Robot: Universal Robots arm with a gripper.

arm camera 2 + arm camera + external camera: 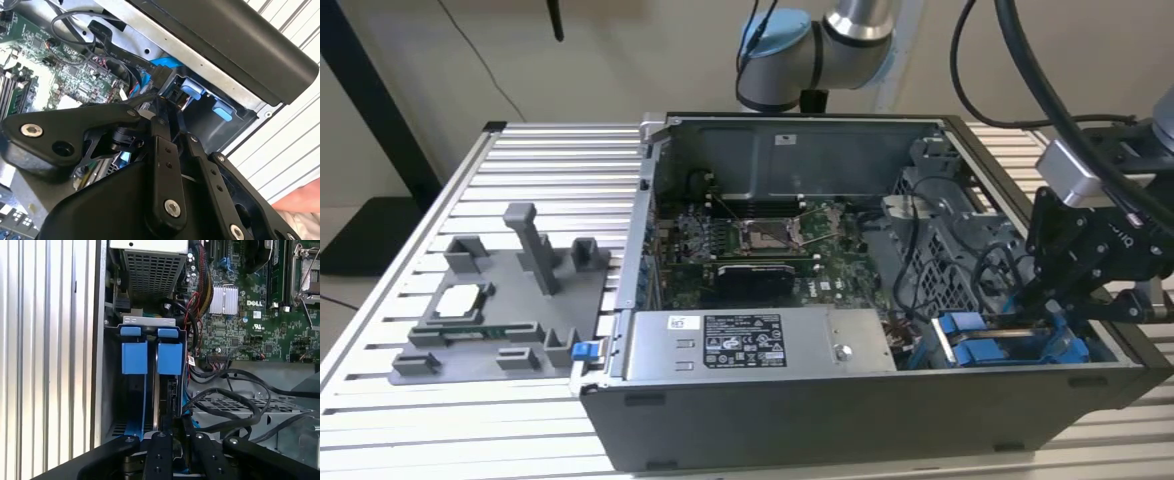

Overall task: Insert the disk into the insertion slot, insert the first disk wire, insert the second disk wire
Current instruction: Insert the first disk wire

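Exterior view puts the pincer (1057,318) low over the insertion slot (977,348), at the near corner of the open computer case (854,410) on the exterior view's right. The case stands on a ribbed aluminium table (400,420). The pincer is closed, but whether it is clamped on anything cannot be told. In the first wrist view a thin dark slab edged in blue, probably the disk (167,400), stands edge-on in line with the pincer and reaches down between the slot's two blue rails. How deep it sits is hidden.

The fit looks tight. A slight tilt would likely wedge a corner of the carrier against a rail or the bay's thin metal lip, and further pressure could bend a plastic tab. Black cables (235,390) loop just beside the bay. They look rubbery and springy, and could snag on the pincer's body or get pinched under the disk.

The rails are smooth bright plastic with squared tabs. The bay and case are matte grey sheet metal with thin edges. The pincer is matte black with round bolt heads.
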